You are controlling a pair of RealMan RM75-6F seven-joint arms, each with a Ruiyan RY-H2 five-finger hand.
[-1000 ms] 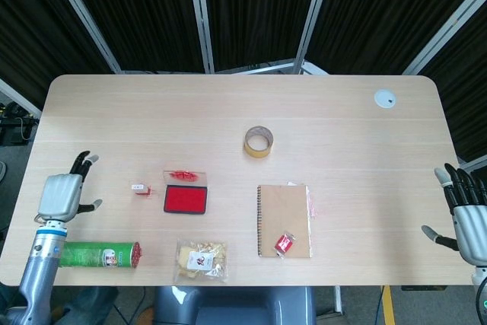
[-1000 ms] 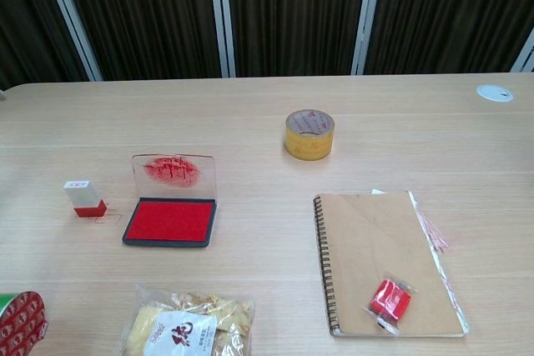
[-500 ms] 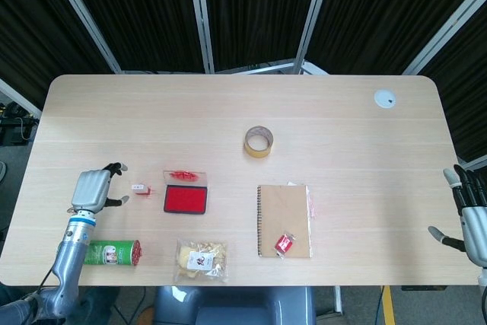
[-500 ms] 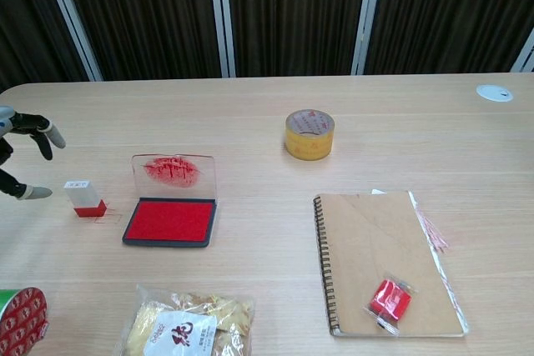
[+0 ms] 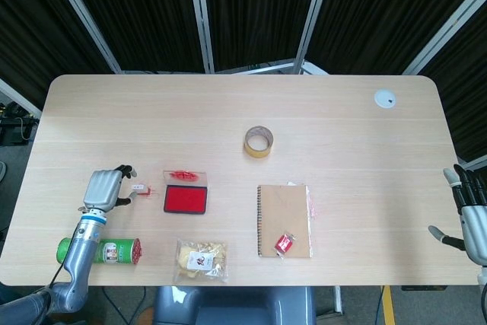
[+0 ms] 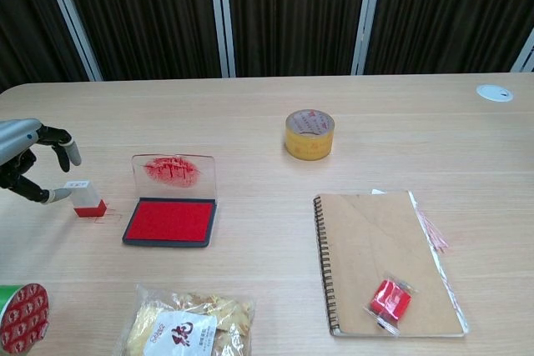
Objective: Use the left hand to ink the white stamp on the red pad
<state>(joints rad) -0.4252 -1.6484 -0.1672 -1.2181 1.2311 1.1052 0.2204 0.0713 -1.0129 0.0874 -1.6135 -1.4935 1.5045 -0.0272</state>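
Green cylindrical snack can (image 5: 100, 251) and clear snack bag (image 6: 185, 327) lie at the near edge of the pale wood counter (image 6: 250, 114). Beyond them, left hand (image 5: 104, 188) hovers just beside the small white stamp with red base (image 6: 85, 198); fingers (image 6: 65, 148) are spread and curved toward it, thumb tip almost at the stamp, nothing held. Stamp stands upright, just left of the red ink pad (image 6: 171, 221) with its clear lid raised. Right hand (image 5: 472, 215) is at the far right edge, fingers apart, holding nothing. Brown spiral notebook (image 6: 385, 259) lies right of the pad; yellow tape roll (image 6: 309, 133) farther back. Judgement: grasp not yet made; pickup, pressing on pad remain.
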